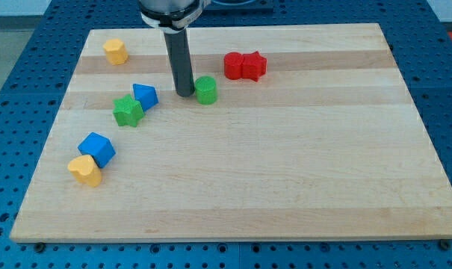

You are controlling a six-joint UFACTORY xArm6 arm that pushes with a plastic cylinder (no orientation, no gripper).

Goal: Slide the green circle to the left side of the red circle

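My tip [184,93] is set on the desk [285,187], touching the green circle [206,90] on its left. The red circle [234,65] is seen up-right of it, against a red star [254,66]. No fingers are fitted.

Wood board, matt plastic-looking blocks, dark rod.
The board [285,187] is seen as pale wood, smooth, grain in lengthwise strips. The green circle [206,90], red circle [234,65], red star [254,66], green star [128,111], blue blocks [145,96] and yellow blocks [116,51] look matt, uniformly coloured, likely plastic. The rod, down to my tip [185,94], is dark with slight sheen. A blue perforated surface [16,67] surrounds the board.
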